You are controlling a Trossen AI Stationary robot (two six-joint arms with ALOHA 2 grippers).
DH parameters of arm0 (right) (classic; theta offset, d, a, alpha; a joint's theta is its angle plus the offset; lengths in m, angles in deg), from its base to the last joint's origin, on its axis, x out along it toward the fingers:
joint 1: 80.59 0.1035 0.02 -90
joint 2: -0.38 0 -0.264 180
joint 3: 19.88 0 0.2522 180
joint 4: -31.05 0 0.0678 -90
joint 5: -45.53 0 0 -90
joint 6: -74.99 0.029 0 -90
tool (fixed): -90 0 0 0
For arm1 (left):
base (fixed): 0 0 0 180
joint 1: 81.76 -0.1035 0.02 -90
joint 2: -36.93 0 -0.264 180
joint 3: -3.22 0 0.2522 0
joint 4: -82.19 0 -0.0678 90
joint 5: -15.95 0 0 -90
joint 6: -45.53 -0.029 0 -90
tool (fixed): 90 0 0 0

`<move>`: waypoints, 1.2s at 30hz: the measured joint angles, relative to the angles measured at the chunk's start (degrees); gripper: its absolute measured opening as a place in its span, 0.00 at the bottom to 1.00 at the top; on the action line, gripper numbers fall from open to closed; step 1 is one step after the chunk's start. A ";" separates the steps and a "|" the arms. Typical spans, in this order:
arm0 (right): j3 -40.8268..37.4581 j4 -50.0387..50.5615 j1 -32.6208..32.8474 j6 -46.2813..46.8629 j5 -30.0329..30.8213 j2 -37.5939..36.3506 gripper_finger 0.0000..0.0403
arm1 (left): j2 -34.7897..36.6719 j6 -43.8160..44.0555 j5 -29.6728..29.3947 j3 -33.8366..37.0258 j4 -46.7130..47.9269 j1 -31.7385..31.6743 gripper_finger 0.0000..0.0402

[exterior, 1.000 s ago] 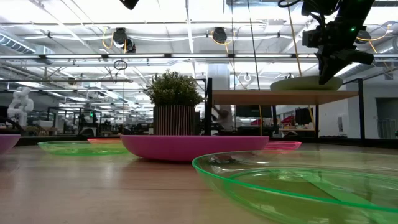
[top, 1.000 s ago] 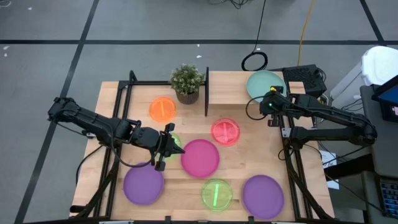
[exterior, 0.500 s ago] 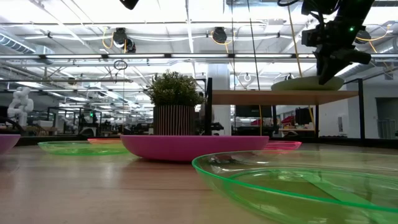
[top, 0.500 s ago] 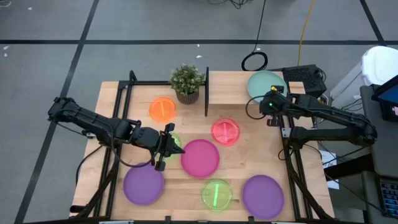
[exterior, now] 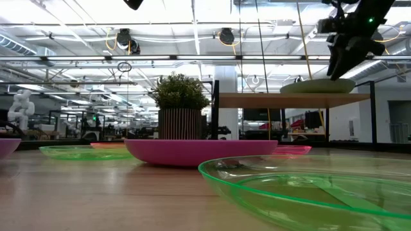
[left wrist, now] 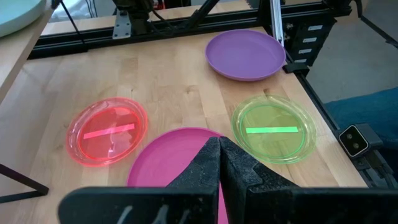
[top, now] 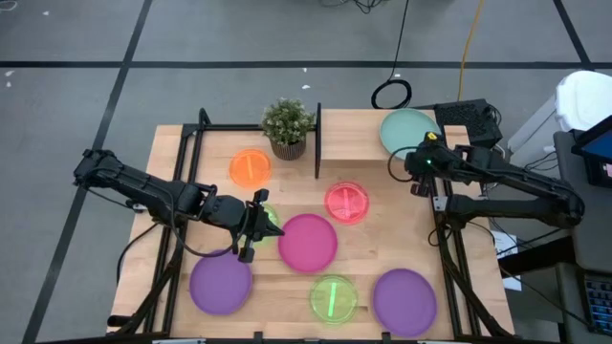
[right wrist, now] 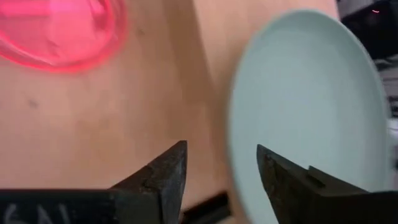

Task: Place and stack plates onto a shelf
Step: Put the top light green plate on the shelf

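Note:
The teal plate (top: 405, 129) (right wrist: 305, 106) lies flat on the shelf (top: 354, 143) (exterior: 282, 99) at the table's far right. My right gripper (top: 415, 159) (right wrist: 221, 165) (exterior: 338, 69) hangs open just above the plate's near rim, its fingers (right wrist: 171, 168) on either side of that rim and clear of it. My left gripper (top: 256, 225) (left wrist: 219, 152) is shut and empty, and it hovers over a lime green plate (top: 271, 218) beside the magenta plate (top: 308, 241).
On the tabletop lie an orange plate (top: 251, 167), a pink-red plate (top: 346, 202), two purple plates (top: 220, 284) (top: 404, 301) and another lime green plate (top: 333, 297). A potted plant (top: 288, 126) stands beside the shelf's black upright edge (top: 317, 143).
My right gripper has opened and let go of the teal plate, then risen a little and drawn back toward the table's right edge. The plate stays on the shelf.

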 joint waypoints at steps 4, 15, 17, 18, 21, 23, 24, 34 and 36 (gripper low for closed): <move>0.00 0.31 2.35 5.21 -2.95 -0.99 0.45 | 0.00 0.01 0.00 0.00 0.00 0.00 0.01; 0.00 -5.57 13.98 14.20 -2.62 -1.30 0.44 | 0.00 2.20 0.00 0.00 0.02 0.20 0.01; 0.00 -7.66 16.69 16.96 -2.78 -1.19 0.44 | 0.00 2.65 0.00 0.00 0.02 0.51 0.01; 0.00 -8.62 18.13 18.92 -3.02 -0.98 0.44 | -0.01 2.81 0.00 0.00 0.04 0.79 0.01; -0.17 -12.05 22.01 24.39 -4.28 0.04 0.44 | -0.02 3.08 0.02 0.00 0.07 1.61 0.01; -1.28 -15.06 24.86 26.66 -4.30 0.78 0.44 | 0.00 3.08 0.02 0.00 0.07 2.22 0.01; -2.10 -16.77 26.34 27.19 -4.30 1.17 0.44 | -0.09 3.12 0.02 0.00 0.07 2.52 0.01; -10.64 -38.92 39.76 26.16 -4.32 8.47 0.44 | -4.32 4.32 0.03 0.02 1.67 6.22 0.01; -10.65 -38.79 41.83 26.91 -4.21 10.21 0.44 | -5.02 4.30 0.01 0.02 3.17 6.50 0.01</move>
